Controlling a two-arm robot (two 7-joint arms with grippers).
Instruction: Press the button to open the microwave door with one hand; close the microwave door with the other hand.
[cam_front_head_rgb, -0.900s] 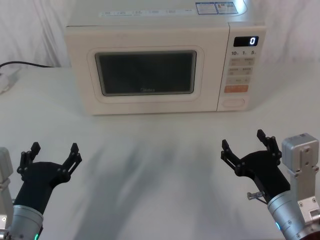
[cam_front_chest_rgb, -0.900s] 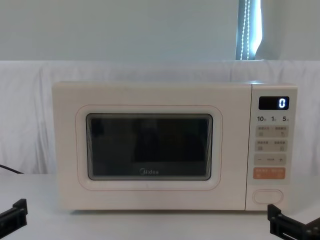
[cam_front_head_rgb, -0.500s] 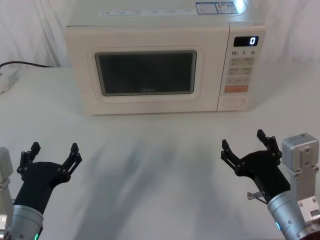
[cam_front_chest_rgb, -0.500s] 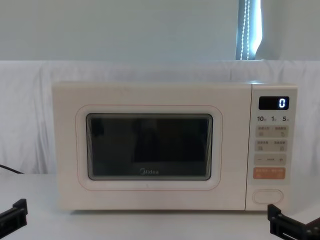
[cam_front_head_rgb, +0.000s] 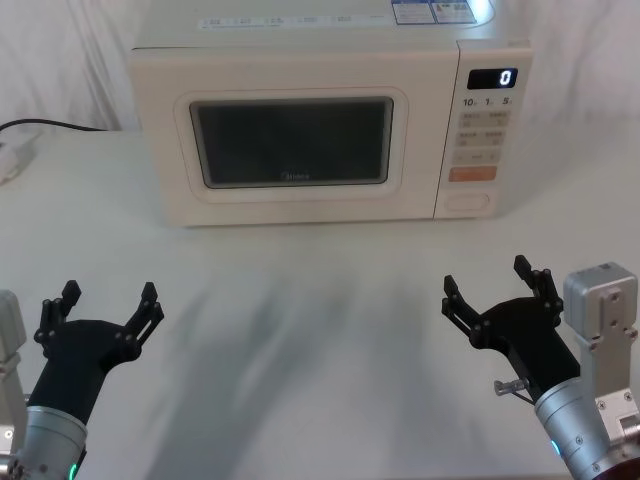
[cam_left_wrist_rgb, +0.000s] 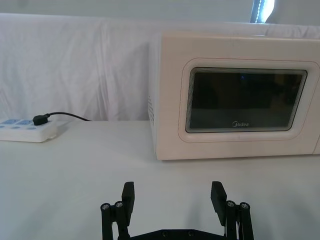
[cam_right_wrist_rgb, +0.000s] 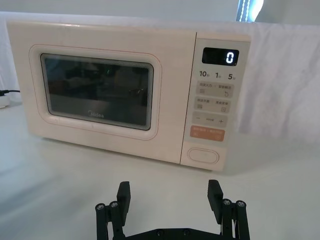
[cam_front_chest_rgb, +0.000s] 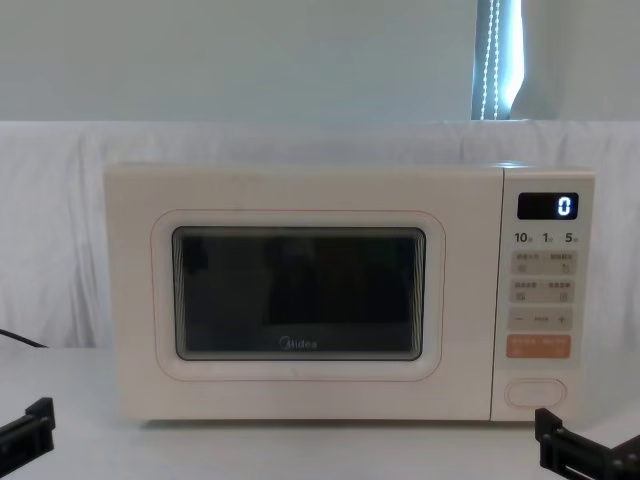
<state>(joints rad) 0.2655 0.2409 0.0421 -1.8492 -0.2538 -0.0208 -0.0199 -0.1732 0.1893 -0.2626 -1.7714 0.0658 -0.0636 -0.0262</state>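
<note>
Door (cam_front_head_rgb: 292, 147) shut, flush w/ microwave at bench (cam_front_head_rgb: 320, 300) rear. Button (cam_front_head_rgb: 467, 202) at panel bottom, under orange key (cam_front_head_rgb: 472, 174). L gripper (cam_front_head_rgb: 103, 312) & R gripper (cam_front_head_rgb: 492, 287) hung low near front, well short of microwave; both jaws wide open, empty.

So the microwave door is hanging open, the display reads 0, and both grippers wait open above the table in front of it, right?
Not quite: the microwave door is shut, flush with the front, as the head view shows. The rest stands: the display reads 0, and the left gripper and right gripper wait open above the table in front of it.
</note>
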